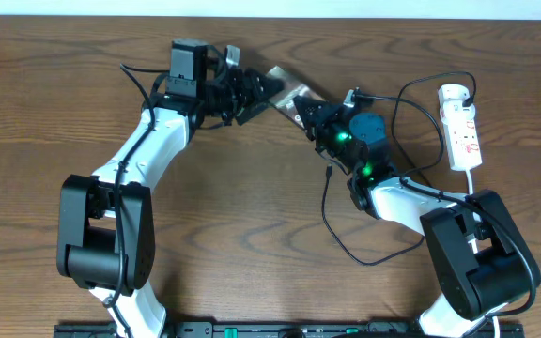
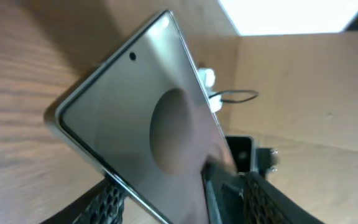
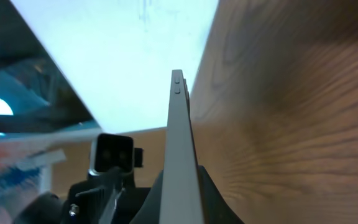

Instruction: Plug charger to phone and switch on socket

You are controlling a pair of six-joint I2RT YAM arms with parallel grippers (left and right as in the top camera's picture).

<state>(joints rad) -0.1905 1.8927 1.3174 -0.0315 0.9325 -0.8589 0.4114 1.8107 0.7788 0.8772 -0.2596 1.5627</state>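
One phone (image 1: 287, 91) sits at the far middle of the table (image 1: 252, 216), between the two grippers. The right gripper (image 1: 314, 118) is clamped on its thin edge: in the right wrist view the phone (image 3: 179, 143) rises edge-on from between the closed fingers (image 3: 211, 193). The left gripper (image 1: 252, 97) meets the phone from the left. In its wrist view the two fingers (image 2: 107, 200) stand spread, with the phone's (image 2: 142, 118) lower end between them. They stand loose and do not press on it.

One socket (image 1: 462, 127) lies at the far right, well apart from the phone. One charger (image 1: 346, 239) trails across the table. It loops from near the right arm, round the near side, and up to the socket's far end.
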